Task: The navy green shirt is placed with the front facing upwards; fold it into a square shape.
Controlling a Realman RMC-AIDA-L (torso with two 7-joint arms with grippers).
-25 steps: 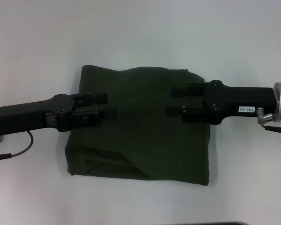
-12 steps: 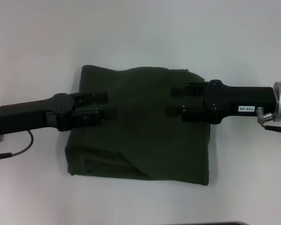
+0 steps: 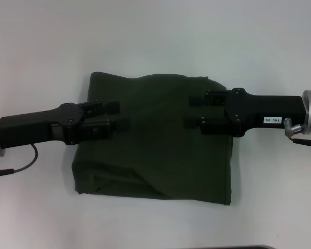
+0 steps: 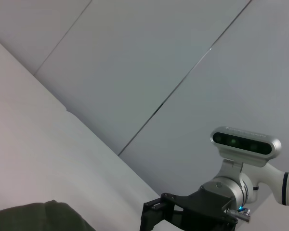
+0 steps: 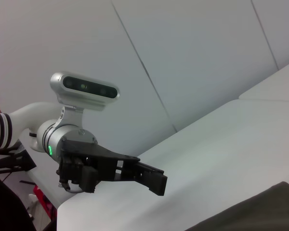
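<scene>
The navy green shirt (image 3: 155, 155) lies on the white table as a roughly square, folded dark green block with its plain side up; no lettering shows. My left gripper (image 3: 117, 116) reaches in from the left and sits over the shirt's left part, open, with nothing between its fingers. From the right, my right gripper (image 3: 193, 112) hovers over the shirt's upper right part, also open and holding nothing. A corner of the shirt (image 4: 38, 216) shows in the left wrist view, and another edge of the shirt (image 5: 260, 211) in the right wrist view.
The white table (image 3: 155, 41) surrounds the shirt on all sides. A thin cable (image 3: 20, 166) hangs from the left arm near the table's left edge. A dark strip (image 3: 238, 247) marks the front edge.
</scene>
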